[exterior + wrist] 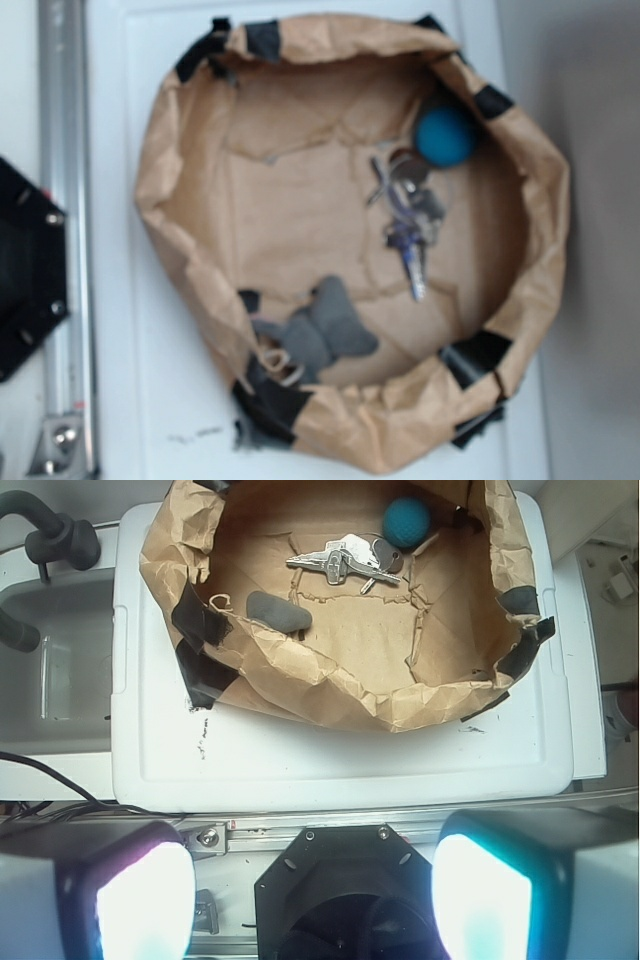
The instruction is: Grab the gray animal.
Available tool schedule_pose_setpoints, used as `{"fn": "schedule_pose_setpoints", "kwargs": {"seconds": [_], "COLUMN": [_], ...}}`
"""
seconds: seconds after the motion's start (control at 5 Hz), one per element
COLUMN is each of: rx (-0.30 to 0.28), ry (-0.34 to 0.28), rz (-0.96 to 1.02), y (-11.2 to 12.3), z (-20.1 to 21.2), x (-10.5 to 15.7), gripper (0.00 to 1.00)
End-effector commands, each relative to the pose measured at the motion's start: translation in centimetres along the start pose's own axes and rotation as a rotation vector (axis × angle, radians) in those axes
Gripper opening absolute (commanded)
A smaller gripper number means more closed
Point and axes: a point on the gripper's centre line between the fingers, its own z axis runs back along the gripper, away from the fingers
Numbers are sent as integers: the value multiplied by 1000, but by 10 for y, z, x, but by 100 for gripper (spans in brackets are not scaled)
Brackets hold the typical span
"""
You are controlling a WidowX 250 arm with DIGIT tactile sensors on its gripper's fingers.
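Gripper (300,890) wide open, empty, fingers (135,895) glowing at the bottom of the wrist view, hanging well back over the white lid's (330,750) near edge. Gray animal (320,330) far ahead and a bit left, lying inside the paper bag (350,430), tucked against its taped wall. Keys (408,215) mid-floor, teal ball (445,135) at the opposite wall, both well apart from the toy.

Matt, soft cloth gray animal (320,332) lies in a crumpled brown paper nest (545,250) beside shiny metal keys (408,215).
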Motion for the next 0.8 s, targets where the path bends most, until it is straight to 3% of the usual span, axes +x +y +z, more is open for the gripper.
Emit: {"fn": "schedule_pose_setpoints", "kwargs": {"seconds": [0.0,0.2,0.4,0.6], "rx": [0,-115,-192,-223], "ry": [0,94,167,175], "rz": [0,246,455,611], "y": [0,5,14,18], "z": [0,-31,-54,-93], "x": [0,37,62,80], "gripper": [100,100,100,100]}}
